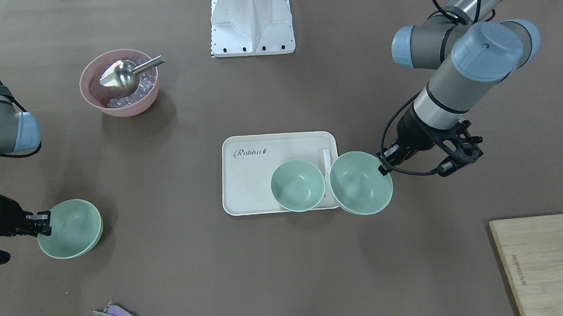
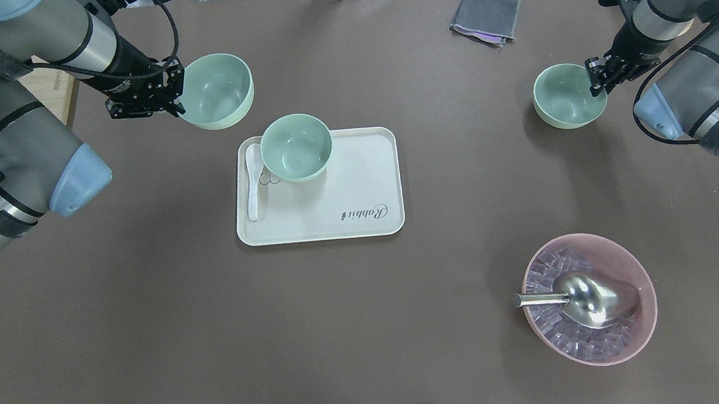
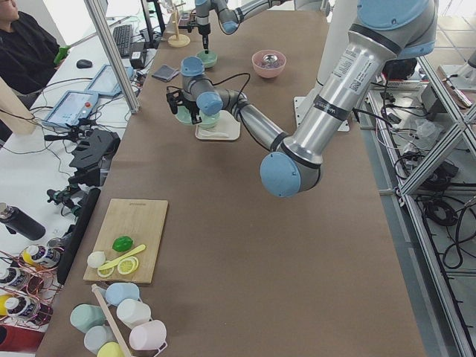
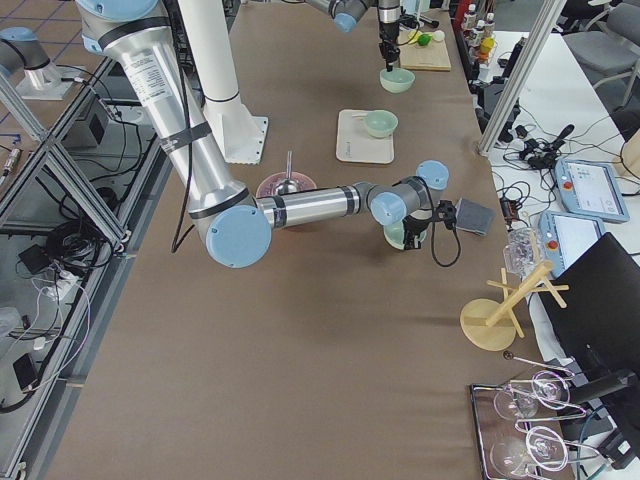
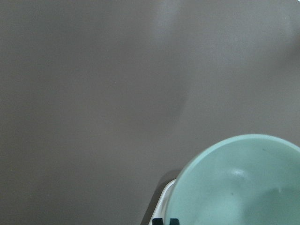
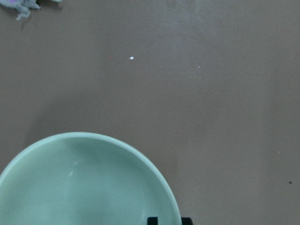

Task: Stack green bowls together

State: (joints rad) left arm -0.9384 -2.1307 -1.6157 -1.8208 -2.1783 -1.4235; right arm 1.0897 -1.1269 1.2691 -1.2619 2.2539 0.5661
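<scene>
One green bowl (image 2: 296,147) stands upright on the cream tray (image 2: 335,220). My left gripper (image 2: 175,93) is shut on the rim of a second green bowl (image 2: 216,91), which hangs tilted just past the tray's far left corner; in the front view this bowl (image 1: 360,183) overlaps the tray's edge. Far to the right, my right gripper (image 2: 595,74) is part open at the rim of a third green bowl (image 2: 562,96), upright on the table. Each wrist view shows its bowl (image 5: 239,183) (image 6: 84,183) from the rim.
A pink bowl (image 2: 589,299) with ice and a metal scoop sits near the robot on the right. A white spoon (image 2: 253,179) lies on the tray's left side. A grey cloth (image 2: 485,15) is at the far edge, a wooden board (image 1: 542,260) at the left end.
</scene>
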